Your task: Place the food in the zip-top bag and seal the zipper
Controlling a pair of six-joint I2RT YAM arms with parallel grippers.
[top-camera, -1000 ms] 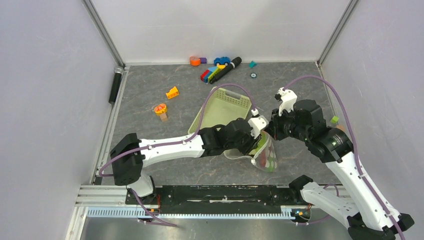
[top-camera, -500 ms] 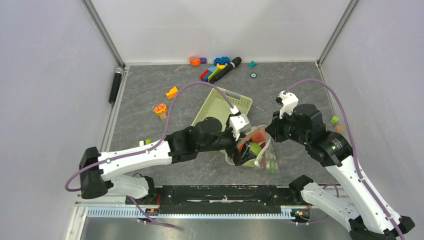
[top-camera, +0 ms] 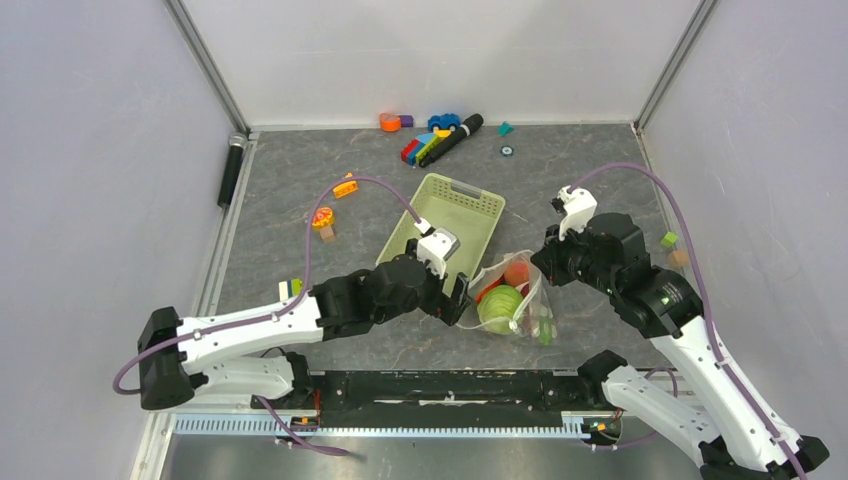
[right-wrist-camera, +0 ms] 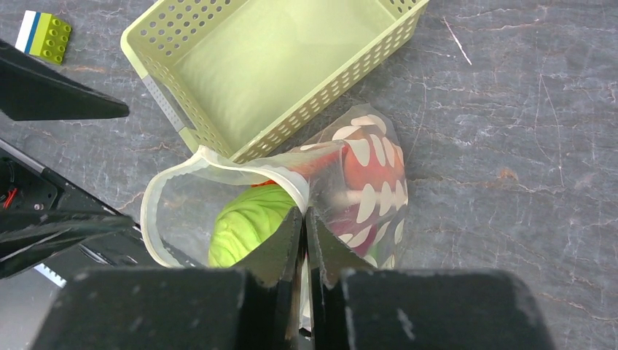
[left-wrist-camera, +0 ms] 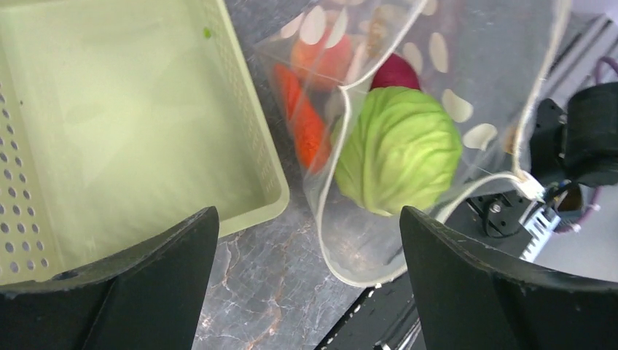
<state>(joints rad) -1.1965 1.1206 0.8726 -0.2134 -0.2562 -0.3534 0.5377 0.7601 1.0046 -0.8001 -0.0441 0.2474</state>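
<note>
The zip-top bag (top-camera: 528, 300), clear with white dots, lies between my two grippers with its mouth gaping toward the left. Food sits inside it: a green cabbage (left-wrist-camera: 399, 149), a red-orange carrot (left-wrist-camera: 302, 124), an orange peach (left-wrist-camera: 321, 55) and a maroon ball (left-wrist-camera: 397, 73). The pale zipper (right-wrist-camera: 218, 164) curves round the open mouth. My right gripper (right-wrist-camera: 304, 213) is shut on the bag's upper rim and holds it up. Just left of the mouth, my left gripper (left-wrist-camera: 306, 211) stands wide open with nothing between its fingers.
A pale green slotted basket (top-camera: 470, 205) lies right behind the bag and the left gripper. Building-block toys (top-camera: 428, 143) and a black marker (top-camera: 460, 135) lie at the back. Orange pieces (top-camera: 321, 218) sit at mid left, a green cube (top-camera: 669, 240) at right.
My left gripper opened at the bag's mouth, left the cabbage inside, and drew back to the left. The right gripper kept its hold on the rim.
</note>
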